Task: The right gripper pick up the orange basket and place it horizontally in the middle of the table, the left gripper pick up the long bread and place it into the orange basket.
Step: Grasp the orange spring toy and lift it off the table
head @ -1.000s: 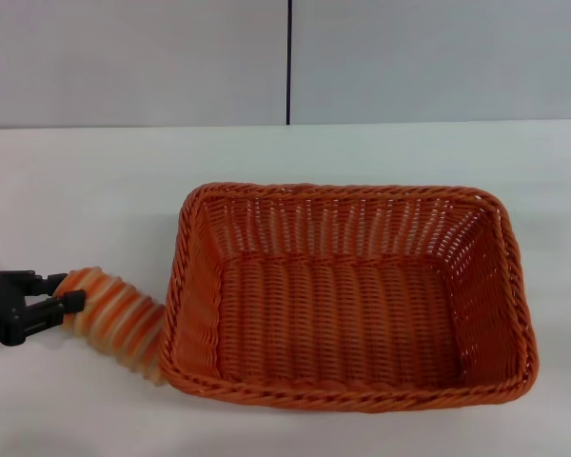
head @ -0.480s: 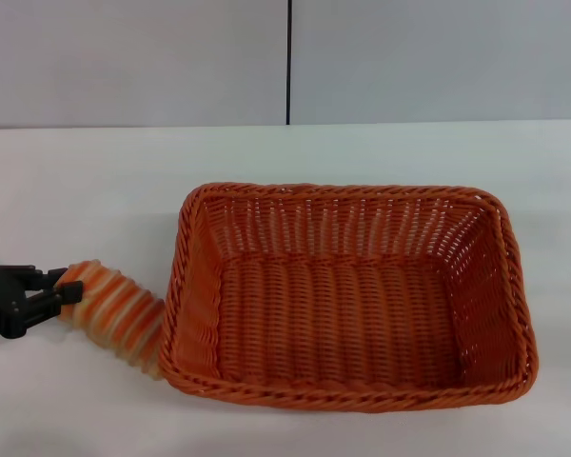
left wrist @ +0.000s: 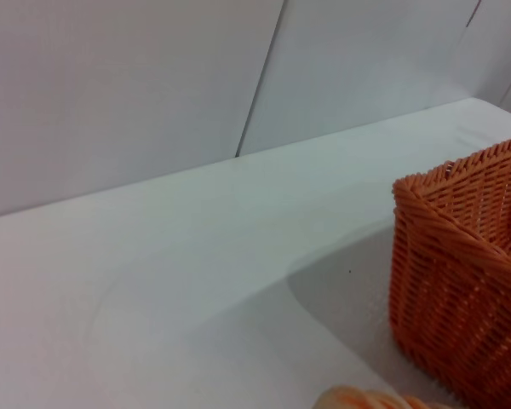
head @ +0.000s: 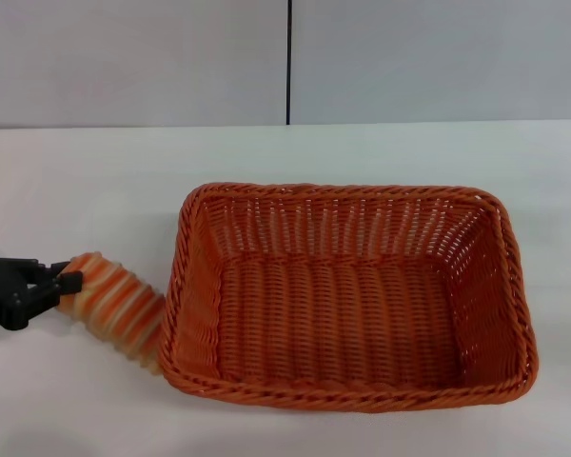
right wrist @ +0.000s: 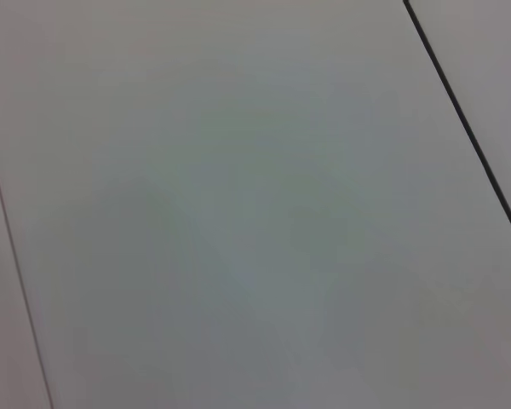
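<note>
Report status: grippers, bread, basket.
Left gripper shut on long bread at its outer end, beside orange basket. Right gripper not in view. Basket sits horizontal mid-table, empty. Basket's left rim stands between bread and interior.

bg: grey panel wall (head: 133, 62) | dark vertical seam (head: 288, 62) btwn panels | even lighting
</note>
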